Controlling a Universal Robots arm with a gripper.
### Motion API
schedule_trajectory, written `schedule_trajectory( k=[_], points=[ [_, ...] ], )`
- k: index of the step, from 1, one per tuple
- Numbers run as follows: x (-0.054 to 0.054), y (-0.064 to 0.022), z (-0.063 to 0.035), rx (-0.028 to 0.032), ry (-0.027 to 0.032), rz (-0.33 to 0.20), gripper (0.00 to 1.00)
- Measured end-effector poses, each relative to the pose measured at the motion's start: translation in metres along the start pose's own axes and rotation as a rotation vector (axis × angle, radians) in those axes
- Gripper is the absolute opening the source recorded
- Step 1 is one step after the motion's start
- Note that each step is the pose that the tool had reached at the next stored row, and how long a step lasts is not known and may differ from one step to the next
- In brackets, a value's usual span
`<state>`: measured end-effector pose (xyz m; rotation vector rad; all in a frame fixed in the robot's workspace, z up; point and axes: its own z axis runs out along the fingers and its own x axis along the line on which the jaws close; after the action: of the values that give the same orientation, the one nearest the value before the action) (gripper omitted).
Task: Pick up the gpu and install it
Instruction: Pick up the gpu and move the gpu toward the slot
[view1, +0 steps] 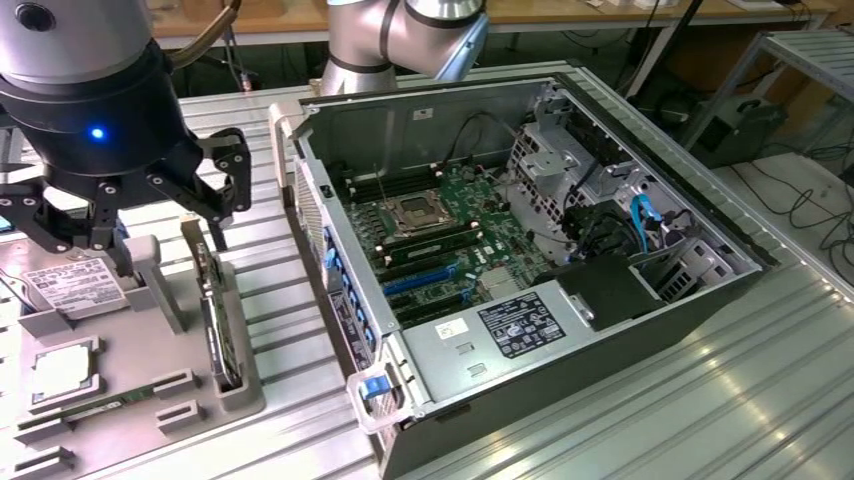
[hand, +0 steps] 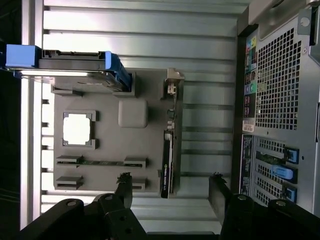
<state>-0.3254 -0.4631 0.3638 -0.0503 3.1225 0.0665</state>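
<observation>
**A:** Start at the exterior view's left. What's there?

**B:** A grey tray (view1: 140, 355) with a silver hard drive (view1: 67, 285) and a processor chip (view1: 60, 368) seated in it. Above them hangs the gripper (view1: 171, 248), its jaws spread wide with nothing in them.

**A:** And the gpu?

**B:** The gpu (view1: 214, 310) stands on edge in a slot along the side of the tray nearest the computer case (view1: 400, 130). It is just beside the finger on that side (how much air lies between them I cannot tell from here).

**A:** How does it lie to the jaws?

**B:** Below and between them, I judge. In the wrist view the gripper (hand: 170, 189) has one fingertip on either side of the gpu (hand: 167, 150). The card's long axis runs crosswise to the line between the fingertips, so its broad faces are the ones turned toward the fingers. The fingertips sit near the end away from the pale bracket (hand: 173, 80).

**A:** What does each view add?

**B:** Further right, the exterior view has the case lying open, with the motherboard (view1: 454, 220) and its blue slots (view1: 420, 280) exposed. The wrist view gives the straddle, and the case's perforated rear panel (hand: 280, 65).
</observation>
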Motion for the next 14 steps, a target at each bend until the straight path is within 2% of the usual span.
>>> schedule_trajectory(
  k=[14],
  points=[
    [0.001, -0.0105, 0.0131, 0.0000, 0.0001, 0.000, 0.72]
  ],
)
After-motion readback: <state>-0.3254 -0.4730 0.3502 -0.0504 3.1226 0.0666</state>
